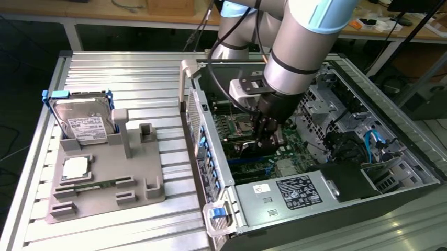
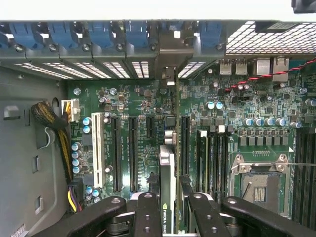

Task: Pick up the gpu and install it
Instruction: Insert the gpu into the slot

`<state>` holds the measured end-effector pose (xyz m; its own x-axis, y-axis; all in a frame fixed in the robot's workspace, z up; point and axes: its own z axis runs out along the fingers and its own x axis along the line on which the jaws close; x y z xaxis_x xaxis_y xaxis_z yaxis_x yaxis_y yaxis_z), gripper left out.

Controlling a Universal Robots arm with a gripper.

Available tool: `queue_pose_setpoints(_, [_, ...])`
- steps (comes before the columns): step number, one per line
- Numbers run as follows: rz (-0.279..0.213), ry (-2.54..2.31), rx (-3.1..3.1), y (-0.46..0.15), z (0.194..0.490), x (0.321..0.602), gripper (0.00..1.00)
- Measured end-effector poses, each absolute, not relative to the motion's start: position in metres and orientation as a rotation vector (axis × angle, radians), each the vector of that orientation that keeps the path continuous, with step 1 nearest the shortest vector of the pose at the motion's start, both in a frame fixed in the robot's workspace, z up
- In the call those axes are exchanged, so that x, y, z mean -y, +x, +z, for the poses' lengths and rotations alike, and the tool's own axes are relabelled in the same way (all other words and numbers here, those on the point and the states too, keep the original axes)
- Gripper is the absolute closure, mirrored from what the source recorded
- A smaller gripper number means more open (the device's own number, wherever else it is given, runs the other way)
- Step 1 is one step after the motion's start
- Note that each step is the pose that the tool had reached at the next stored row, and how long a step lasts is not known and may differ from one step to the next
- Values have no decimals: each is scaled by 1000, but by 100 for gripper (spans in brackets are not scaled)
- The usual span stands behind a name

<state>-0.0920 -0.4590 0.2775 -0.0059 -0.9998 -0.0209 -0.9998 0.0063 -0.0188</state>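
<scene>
— Where is our gpu (image 2: 167, 173)?
— It stands on its edge over the board (image 2: 123, 98), running the same way as the slots (image 2: 133, 153). Our gripper (image 2: 170, 215) pinches it tight from both sides.
— What can go wrong for us?
— We think it may miss its slot. If we push then, the card or the board can bend. Its metal end may also catch on the back wall (image 2: 98, 69).
</scene>
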Motion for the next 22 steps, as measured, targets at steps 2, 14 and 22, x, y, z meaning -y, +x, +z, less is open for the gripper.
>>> queue_pose_setpoints(2, [-2,-2193,-2206,-93,277,459,73])
queue_pose_setpoints(14, [-6,-2166,-2230,-89,277,460,73])
queue_pose_setpoints(22, [-6,-2147,-2248,-88,277,461,73])
